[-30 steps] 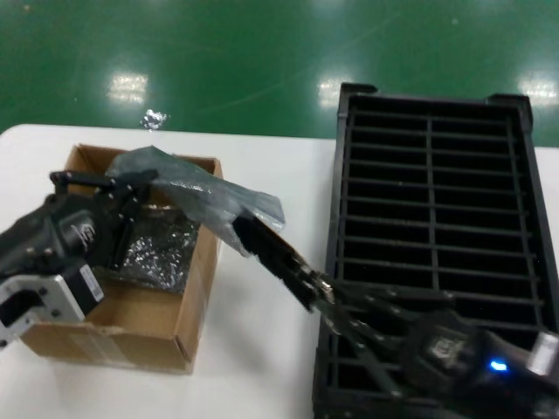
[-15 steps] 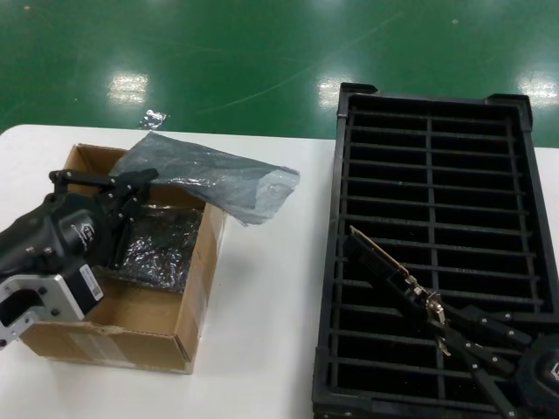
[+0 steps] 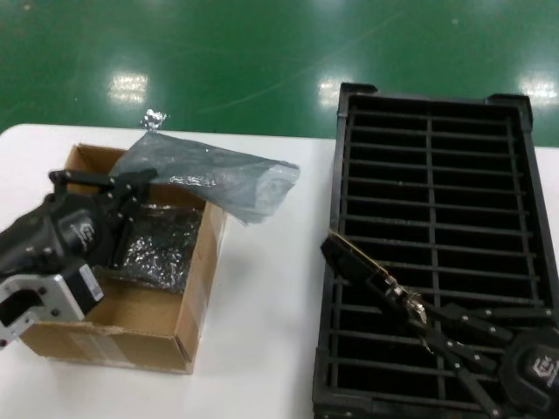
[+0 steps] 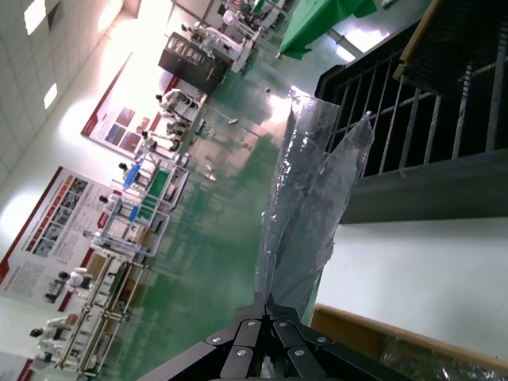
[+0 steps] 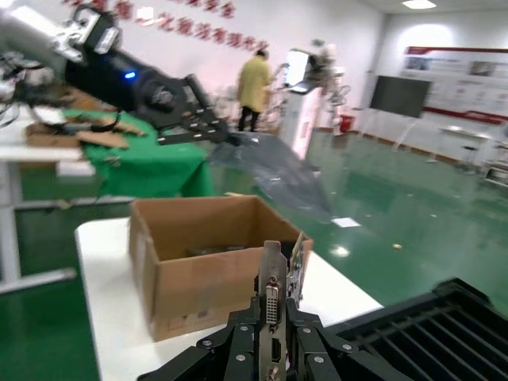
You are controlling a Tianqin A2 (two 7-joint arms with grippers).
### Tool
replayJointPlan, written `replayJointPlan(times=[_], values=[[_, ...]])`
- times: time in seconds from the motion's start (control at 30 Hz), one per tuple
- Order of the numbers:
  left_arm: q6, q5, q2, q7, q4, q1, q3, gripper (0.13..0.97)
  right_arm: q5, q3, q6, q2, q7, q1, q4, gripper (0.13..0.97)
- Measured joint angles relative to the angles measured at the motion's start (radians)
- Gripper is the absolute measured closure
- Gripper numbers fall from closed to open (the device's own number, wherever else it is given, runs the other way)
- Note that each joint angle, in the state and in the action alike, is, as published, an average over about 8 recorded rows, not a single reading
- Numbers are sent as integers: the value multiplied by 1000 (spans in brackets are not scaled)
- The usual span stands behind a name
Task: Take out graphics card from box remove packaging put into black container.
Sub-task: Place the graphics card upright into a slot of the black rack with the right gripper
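My right end effector was clenched on the graphics card by its bracket end, card hanging tilted over the near-left slots of the black container, not seated yet. To do this well I judged I had to level the card parallel to the slats, center it over one slot, then lower straight before letting go. My left end effector was clamped on the packaging, held above the far edge of the box at the desk's left.
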Motion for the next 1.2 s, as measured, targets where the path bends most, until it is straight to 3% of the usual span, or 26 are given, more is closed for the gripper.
replayJointPlan(times=[0.3,0.57,0.8,1.2], values=[[0,0,0,0,0,0,0,958,-119,-108,-65,201,248,171,71,910],[0,0,0,0,0,0,0,958,-205,-264,-319,288,455,483,45,910],[0,0,0,0,0,0,0,958,-301,-370,-481,251,490,669,-3,910],[0,0,0,0,0,0,0,958,-318,-381,-494,243,489,691,-11,910]])
